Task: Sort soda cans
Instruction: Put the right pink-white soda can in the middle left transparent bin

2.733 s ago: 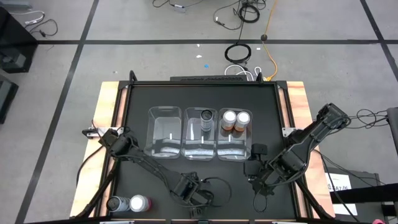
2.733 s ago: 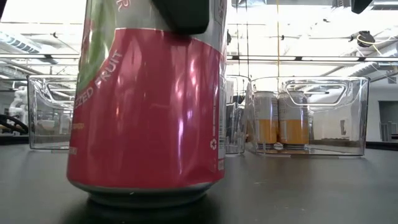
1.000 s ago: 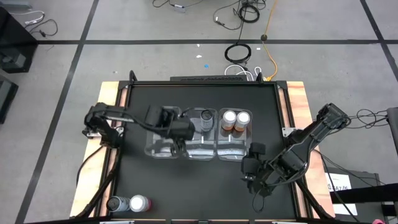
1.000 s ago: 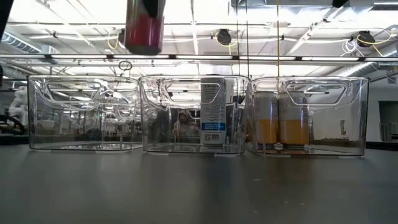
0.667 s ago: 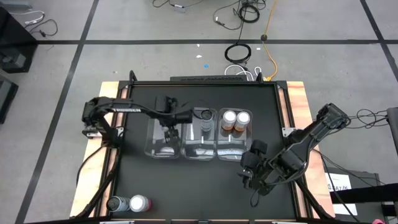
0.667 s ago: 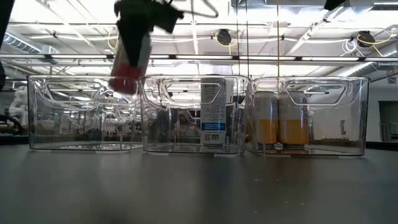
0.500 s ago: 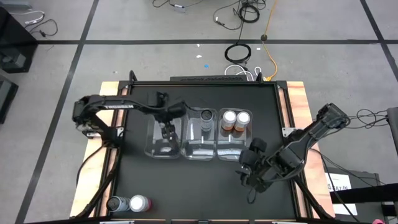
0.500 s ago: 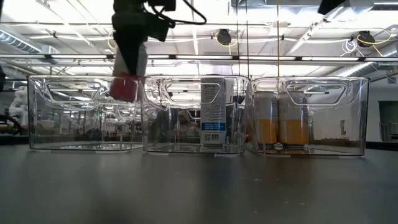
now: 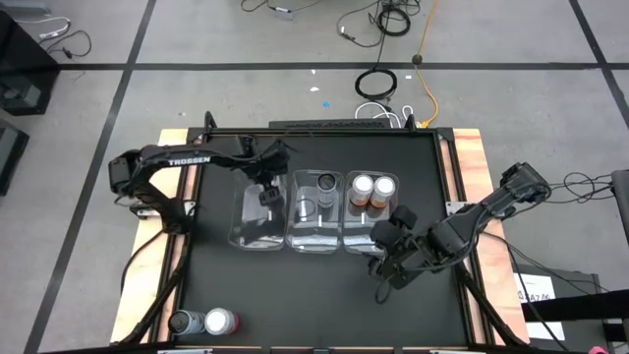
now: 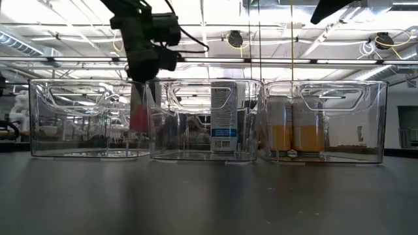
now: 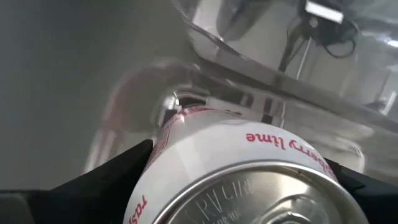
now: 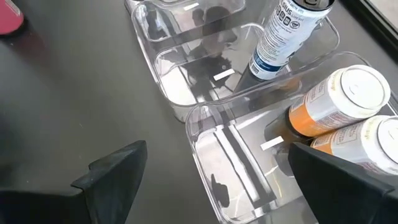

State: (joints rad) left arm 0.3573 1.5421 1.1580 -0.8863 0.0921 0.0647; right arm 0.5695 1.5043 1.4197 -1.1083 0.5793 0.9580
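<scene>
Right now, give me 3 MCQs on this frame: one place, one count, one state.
1. Where is the pink-red can held by the left gripper?
A. Inside the left bin
B. On the table's front edge
C. In the right bin

2. How many orange cans stand in the right bin?
A. One
B. Two
C. Three

3. The right gripper is:
A. Shut on a can
B. Open, empty
C. Shut, empty

1 A: the low view shows the can behind the left bin's wall.
2 B: the high view shows two tops.
3 B: its fingers are spread with nothing between.
</scene>
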